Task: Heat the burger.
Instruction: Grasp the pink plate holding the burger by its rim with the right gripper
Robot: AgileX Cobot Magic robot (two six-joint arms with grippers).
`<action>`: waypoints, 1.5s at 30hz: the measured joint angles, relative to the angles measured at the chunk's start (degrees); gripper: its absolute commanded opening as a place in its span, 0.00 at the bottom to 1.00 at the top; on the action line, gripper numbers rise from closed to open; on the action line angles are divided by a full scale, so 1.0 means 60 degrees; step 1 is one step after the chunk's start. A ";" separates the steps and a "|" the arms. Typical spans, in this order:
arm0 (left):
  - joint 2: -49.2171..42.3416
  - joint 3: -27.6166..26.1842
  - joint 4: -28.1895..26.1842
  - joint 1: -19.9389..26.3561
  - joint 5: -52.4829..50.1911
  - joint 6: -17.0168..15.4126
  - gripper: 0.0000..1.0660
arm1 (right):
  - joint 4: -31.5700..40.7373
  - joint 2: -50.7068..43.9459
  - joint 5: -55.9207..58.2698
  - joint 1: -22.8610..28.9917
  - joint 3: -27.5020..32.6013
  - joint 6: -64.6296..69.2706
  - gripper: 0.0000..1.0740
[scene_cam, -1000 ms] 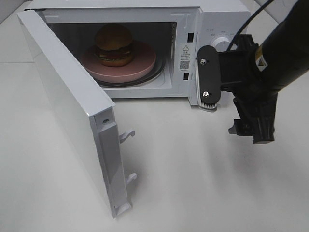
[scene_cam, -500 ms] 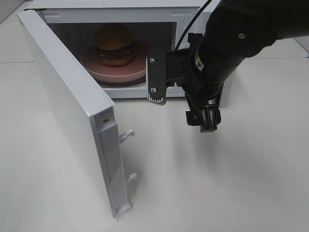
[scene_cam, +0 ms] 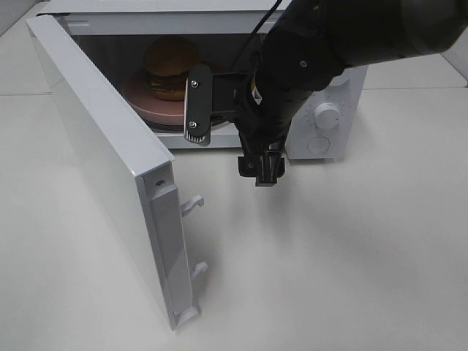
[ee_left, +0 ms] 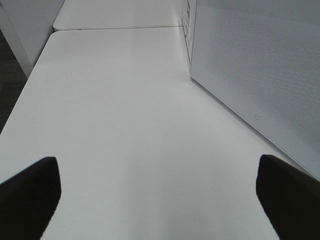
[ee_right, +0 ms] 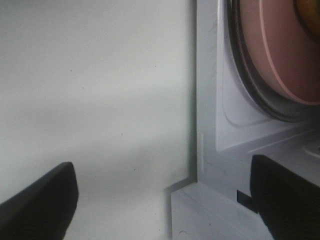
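Observation:
The burger, golden bun over dark patty, sits on a pink plate inside the open microwave. My right gripper hangs just in front of the microwave's opening, at its right half, jaws wide apart with nothing between them. Its camera covers part of the plate. In the right wrist view the gripper frames the cavity's front sill, with the plate and a sliver of bun at the edge. The left gripper shows only in its wrist view, open over bare table.
The microwave door stands swung out to the left, its latch hooks pointing into the table's middle. Its perforated panel rises beside the left gripper. A control knob shows to the right of the arm.
The right arm has swept left from the control panel side to the front of the microwave opening, now covering part of the plate. Its jaws stayed open. Burger and door have not moved.

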 measured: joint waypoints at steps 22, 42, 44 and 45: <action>0.0000 0.0000 0.0000 0.0000 0.0000 0.0000 0.95 | -0.0506 0.2053 -0.0850 0.0000 -0.2426 0.0048 0.80; 0.0000 0.0000 0.0029 0.0000 0.0000 0.0000 0.95 | -0.0773 0.4001 -0.0974 -0.0086 -0.4545 0.0115 0.79; 0.0000 0.0000 0.0048 0.0000 0.0000 0.0000 0.95 | -0.0783 0.4049 -0.0974 -0.0134 -0.4612 0.0181 0.79; 0.0000 0.0000 0.0115 0.0000 0.0000 0.0000 0.95 | -0.0773 0.4116 -0.0993 -0.0181 -0.4698 0.0267 0.79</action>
